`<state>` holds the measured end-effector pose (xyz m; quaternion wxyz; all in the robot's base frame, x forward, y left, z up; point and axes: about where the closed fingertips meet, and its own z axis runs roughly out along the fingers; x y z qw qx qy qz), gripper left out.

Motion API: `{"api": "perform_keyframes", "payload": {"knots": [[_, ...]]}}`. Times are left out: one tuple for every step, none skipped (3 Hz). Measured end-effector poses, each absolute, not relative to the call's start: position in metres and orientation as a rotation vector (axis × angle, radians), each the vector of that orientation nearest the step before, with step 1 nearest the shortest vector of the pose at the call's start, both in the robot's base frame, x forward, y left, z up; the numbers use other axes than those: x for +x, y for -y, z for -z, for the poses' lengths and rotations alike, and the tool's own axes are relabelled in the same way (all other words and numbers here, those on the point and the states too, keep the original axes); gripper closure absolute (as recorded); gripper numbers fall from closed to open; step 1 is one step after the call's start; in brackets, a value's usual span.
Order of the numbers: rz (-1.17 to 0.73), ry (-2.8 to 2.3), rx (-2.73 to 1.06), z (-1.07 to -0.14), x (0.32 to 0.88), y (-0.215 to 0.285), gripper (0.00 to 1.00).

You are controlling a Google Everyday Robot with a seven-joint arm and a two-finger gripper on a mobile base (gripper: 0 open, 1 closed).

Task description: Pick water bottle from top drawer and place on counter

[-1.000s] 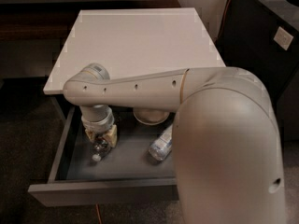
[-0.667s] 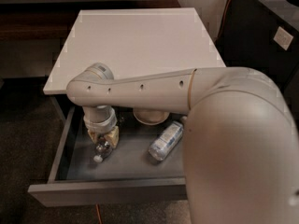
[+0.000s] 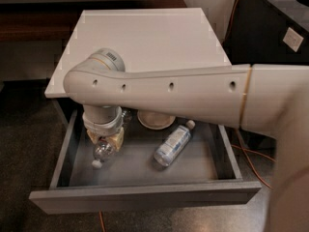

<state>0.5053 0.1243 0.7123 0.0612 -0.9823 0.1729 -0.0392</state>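
A pale robot arm reaches in from the right, across the front edge of the white counter (image 3: 145,37), and bends down into the open top drawer (image 3: 145,197) below. The gripper (image 3: 103,140) is near the drawer's left side, its yellowish pads (image 3: 116,138) pinching the water bottle (image 3: 102,151), which lies low in the drawer with its whitish cap toward the front edge. A longer clear bottle (image 3: 171,144) lies at mid-drawer, and a shallow pale bowl (image 3: 155,120) sits at the back.
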Motion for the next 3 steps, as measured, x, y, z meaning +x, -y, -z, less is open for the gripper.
{"api": "perform_keyframes", "payload": {"knots": [[0.106, -0.511, -2.914, -0.756, 0.476, -0.12, 1.0], [0.047, -0.493, -2.881, -0.773, 0.457, -0.122, 1.0], [0.038, -0.468, -2.865, -0.799, 0.443, -0.121, 1.0]]}}
